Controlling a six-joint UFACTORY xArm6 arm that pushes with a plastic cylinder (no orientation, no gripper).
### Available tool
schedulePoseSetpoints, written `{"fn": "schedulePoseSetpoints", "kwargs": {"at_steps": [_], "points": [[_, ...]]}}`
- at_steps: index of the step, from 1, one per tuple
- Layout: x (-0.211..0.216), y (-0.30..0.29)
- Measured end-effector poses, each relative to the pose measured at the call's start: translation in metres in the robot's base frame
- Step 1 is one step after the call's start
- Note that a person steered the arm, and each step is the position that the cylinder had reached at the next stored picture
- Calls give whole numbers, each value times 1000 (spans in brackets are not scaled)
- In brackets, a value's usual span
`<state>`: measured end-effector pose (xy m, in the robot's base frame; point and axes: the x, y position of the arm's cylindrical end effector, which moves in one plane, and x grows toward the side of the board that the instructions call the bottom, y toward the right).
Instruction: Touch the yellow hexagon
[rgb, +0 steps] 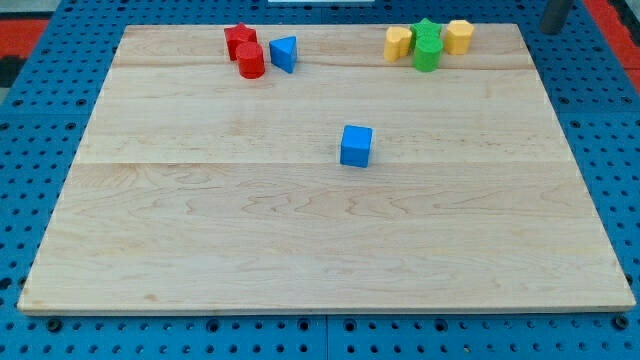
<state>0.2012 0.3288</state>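
Note:
A yellow block that looks like a hexagon (459, 36) stands near the board's top edge, at the right end of a cluster. The cluster also holds a second yellow block (399, 43) of unclear shape, a green star (427, 30) and a green cylinder (427, 55). My tip (550, 29) shows at the view's top right corner, off the wooden board, well to the right of the yellow hexagon and touching no block.
A red block (239, 39), a red cylinder (250, 61) and a blue triangle (284, 53) sit together at the top left. A blue cube (356, 145) stands alone near the middle. The wooden board (300, 250) lies on a blue perforated table.

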Motion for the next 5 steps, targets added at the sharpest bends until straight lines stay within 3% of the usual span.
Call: {"fn": "schedulePoseSetpoints", "kwargs": {"at_steps": [3,5], "points": [[1,7],[1,-29]]}}
